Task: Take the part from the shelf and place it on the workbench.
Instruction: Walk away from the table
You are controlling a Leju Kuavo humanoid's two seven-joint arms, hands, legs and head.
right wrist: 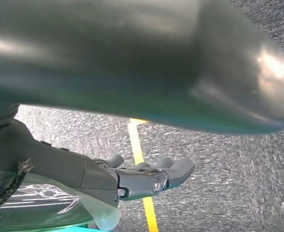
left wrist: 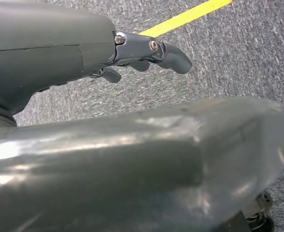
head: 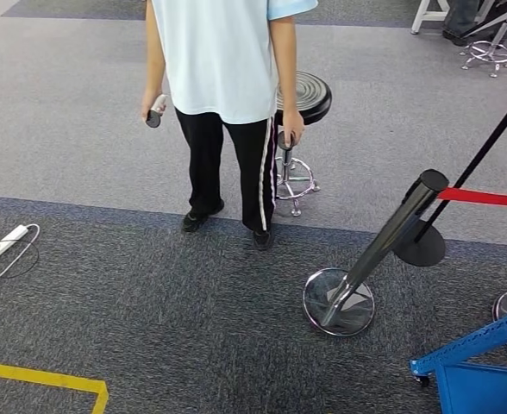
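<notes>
I am looking down at grey carpet from the head view, with neither a shelf nor a workbench in front of me; I judge the task to be at its very start, the part being nowhere in these pictures, so I cannot say where it is lying. Fetching it and setting it on the workbench are both left to do.

Left wrist view: my left hand is hanging over the carpet beside a yellow floor line, its fingers extended and loosely apart, holding nothing and touching nothing.

Right wrist view: my right hand is hanging likewise over the floor line, fingers stretched out and slightly apart, carrying nothing.

Head view: a person in a pale shirt and dark trousers is standing ahead of me, gripping a small controller in each hand. A black stool is standing just behind that person. A barrier post with a red belt is standing to my right, and a blue frame is showing at the near right corner. A white power strip is lying on the carpet to my left.
</notes>
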